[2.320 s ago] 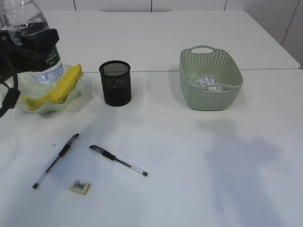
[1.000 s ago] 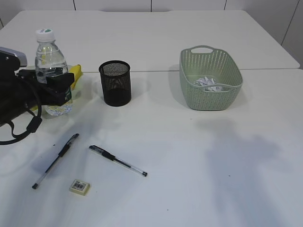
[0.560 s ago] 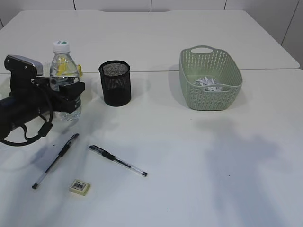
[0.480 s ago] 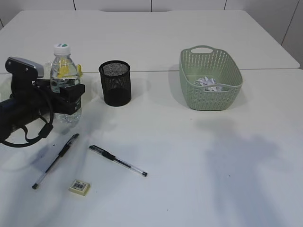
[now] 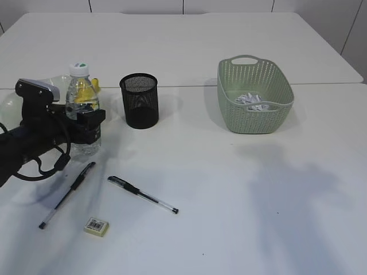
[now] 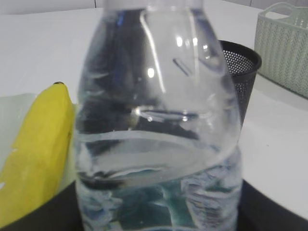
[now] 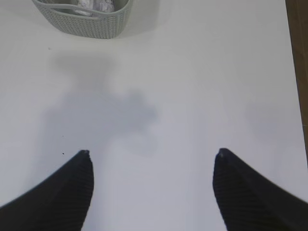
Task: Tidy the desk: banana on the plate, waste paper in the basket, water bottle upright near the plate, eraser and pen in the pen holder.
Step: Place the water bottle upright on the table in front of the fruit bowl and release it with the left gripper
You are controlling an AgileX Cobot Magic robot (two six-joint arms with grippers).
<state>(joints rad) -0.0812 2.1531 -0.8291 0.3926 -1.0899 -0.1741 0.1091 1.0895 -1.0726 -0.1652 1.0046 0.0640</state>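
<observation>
A clear water bottle with a white cap stands upright just right of the pale green plate, its base at or just above the table. My left gripper is shut on the bottle's lower body; in the left wrist view the bottle fills the frame. The banana lies on the plate behind it. The black mesh pen holder stands to the right. Two pens and an eraser lie on the front left. Crumpled paper sits in the green basket. My right gripper hangs open over bare table.
A seam between two white tabletops runs behind the pen holder and the basket. In the right wrist view the basket is at the top left and the table's right edge shows, with dark floor beyond it.
My left gripper has carried the bottle down and to the right, from over the plate to the table beside it. Pens, eraser and basket have stayed put.
</observation>
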